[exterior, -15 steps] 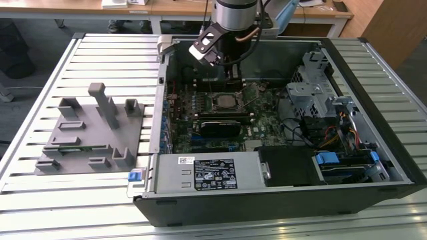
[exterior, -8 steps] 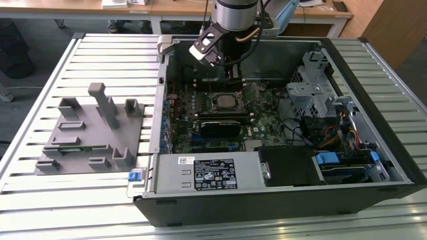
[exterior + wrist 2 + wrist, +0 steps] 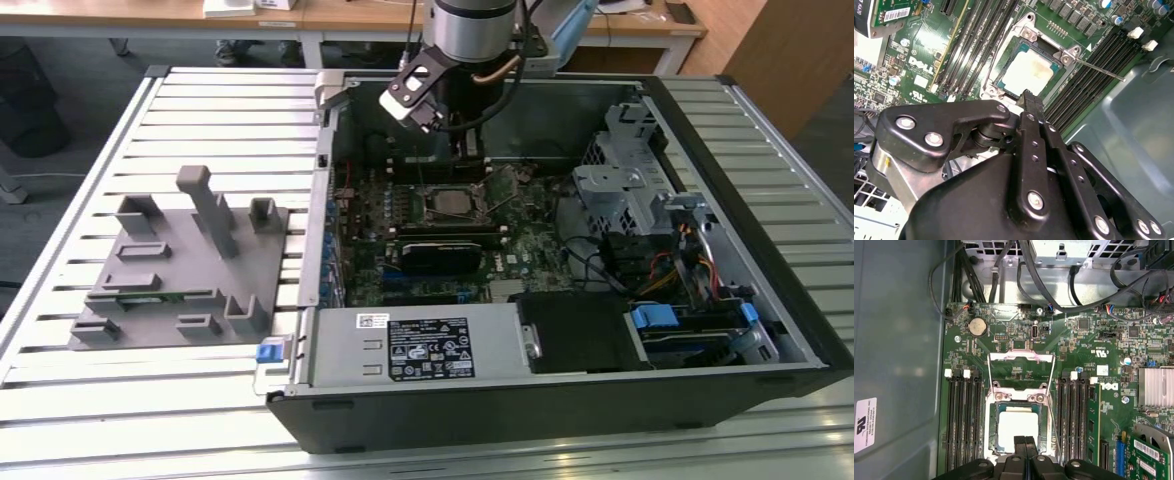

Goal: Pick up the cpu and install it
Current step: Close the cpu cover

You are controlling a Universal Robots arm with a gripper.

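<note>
The cpu (image 3: 1018, 429) lies flat in the motherboard socket (image 3: 994, 432), its shiny silver top showing in both wrist views (image 3: 1030, 71). The socket's metal load plate (image 3: 1021, 358) stands flipped open beside it, and the thin lever (image 3: 1099, 70) sticks out to the side. In the exterior view the cpu (image 3: 449, 204) sits mid-board inside the open computer case. My gripper (image 3: 1025, 442) hovers just above the cpu's near edge, fingers pressed together with nothing between them; the same closed tips (image 3: 1029, 96) show in the second wrist view. The arm's gripper (image 3: 466, 152) reaches down into the case from the back.
Black memory slots (image 3: 961, 420) flank the socket, with a green memory stick (image 3: 1094, 415) in one. A grey parts fixture (image 3: 174, 270) stands on the slatted table at the exterior view's left. A power supply (image 3: 414, 345), drive cage (image 3: 627, 190) and cables (image 3: 674, 265) crowd the case.
</note>
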